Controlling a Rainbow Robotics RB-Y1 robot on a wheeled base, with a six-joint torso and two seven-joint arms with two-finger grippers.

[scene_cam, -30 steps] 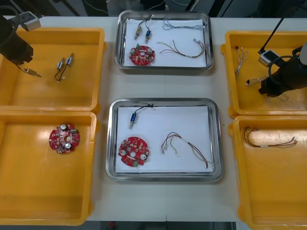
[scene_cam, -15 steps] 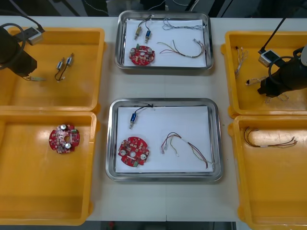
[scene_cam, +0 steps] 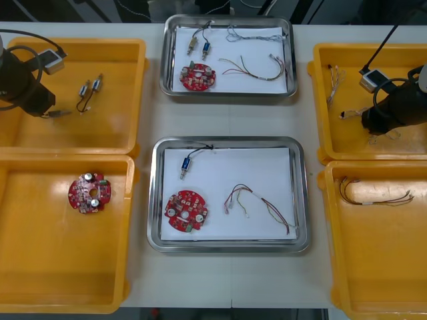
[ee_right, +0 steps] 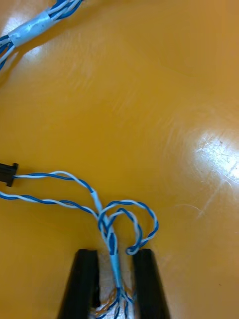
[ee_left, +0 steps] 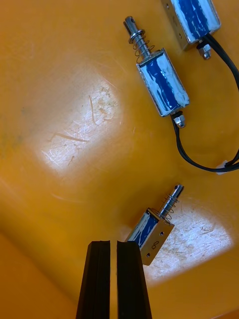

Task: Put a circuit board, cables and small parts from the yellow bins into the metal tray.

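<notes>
My right gripper (ee_right: 115, 251) is low in the far right yellow bin (scene_cam: 347, 143), open around a twisted blue and white cable (ee_right: 107, 219) that loops just beyond the fingertips. In the front view the right gripper (scene_cam: 373, 128) sits over that bin's cables. My left gripper (ee_left: 113, 242) hangs in the far left bin (scene_cam: 40, 137), fingers shut together with nothing between them. A small metal part (ee_left: 152, 232) is right beside its tips. Two more small metal parts (ee_left: 162, 84) joined by a black cable lie farther off. The near metal tray (scene_cam: 300, 193) holds a red circuit board (scene_cam: 185, 212), a small metal part (scene_cam: 185, 163) and a cable (scene_cam: 260, 203).
A second metal tray (scene_cam: 168, 57) at the back holds a board, parts and cables. The near left bin has a red circuit board (scene_cam: 89, 192). The near right bin holds a dark cable (scene_cam: 373, 195). Another taped blue and white cable (ee_right: 35, 25) lies beyond the right gripper.
The right gripper's fingers are still open around the blue and white cable. The left gripper has drifted nearer and rightward inside the far left bin, still shut.
</notes>
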